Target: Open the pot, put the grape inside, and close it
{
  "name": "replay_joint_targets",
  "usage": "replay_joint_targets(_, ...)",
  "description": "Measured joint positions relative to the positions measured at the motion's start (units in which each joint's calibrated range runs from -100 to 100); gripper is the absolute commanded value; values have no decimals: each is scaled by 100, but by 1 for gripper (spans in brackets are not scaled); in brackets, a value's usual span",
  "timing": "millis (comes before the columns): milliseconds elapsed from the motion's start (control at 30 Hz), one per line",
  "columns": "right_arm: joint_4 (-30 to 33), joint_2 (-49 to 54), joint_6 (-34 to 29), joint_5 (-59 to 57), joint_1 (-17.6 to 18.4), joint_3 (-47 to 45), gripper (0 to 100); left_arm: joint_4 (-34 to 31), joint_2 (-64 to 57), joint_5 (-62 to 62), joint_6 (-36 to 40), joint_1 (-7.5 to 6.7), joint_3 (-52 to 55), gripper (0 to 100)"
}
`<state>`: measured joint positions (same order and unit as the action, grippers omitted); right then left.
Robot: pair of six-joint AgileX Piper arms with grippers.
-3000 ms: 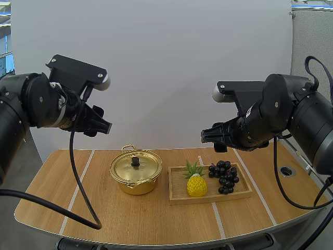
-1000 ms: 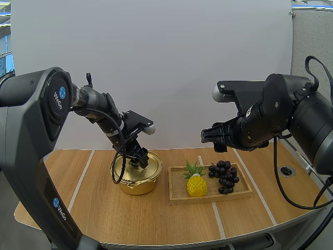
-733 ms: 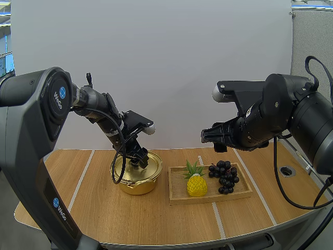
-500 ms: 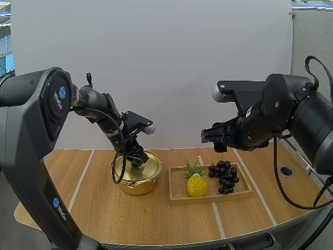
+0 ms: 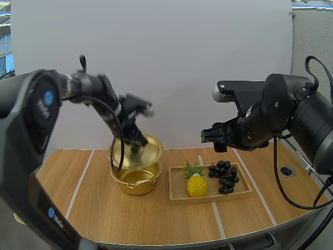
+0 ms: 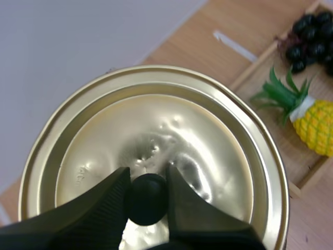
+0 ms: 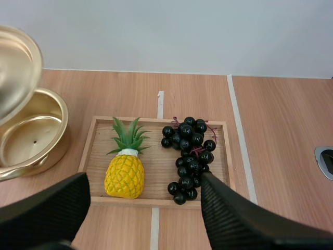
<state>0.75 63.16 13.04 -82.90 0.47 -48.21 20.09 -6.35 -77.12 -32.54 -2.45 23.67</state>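
The left gripper has lifted the lid, knob between its jaws; the pot now sits open below them.

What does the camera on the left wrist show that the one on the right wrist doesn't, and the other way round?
Left wrist view, not the right: the left fingers pinching the black knob of the golden lid.
Right wrist view, not the left: the uncovered pot, nothing in it, and the right fingers standing apart above the wooden tray.
Both: the lid, the toy pineapple and the bunch of grapes on the tray.
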Motion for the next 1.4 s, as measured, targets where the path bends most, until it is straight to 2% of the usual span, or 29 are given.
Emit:
replay_joint_targets(233, 0, 0, 0, 0, 0, 0, 100, -410, -1577, -76, 230, 0, -1659, 0)
replay_joint_targets(367, -10, 0, 0, 0, 0, 0, 100, -523, -1937, 8, 300, 0, -2186, 0)
replay_joint_targets(533, -10, 0, 0, 0, 0, 0, 100, -778, -2512, 392, 654, 0, -3598, 0)
replay_joint_targets(667, -10, 0, 0, 0, 0, 0, 100, -947, -2728, 500, 878, 0, -4335, 0)
replay_joint_targets(1000, -10, 0, 0, 0, 0, 0, 100, -960, -2943, 1273, 907, 0, -4551, 0)
replay_joint_targets(1400, 167, 0, 0, 119, 0, 0, 100, -960, -2967, 1373, 917, 0, -4551, 0)
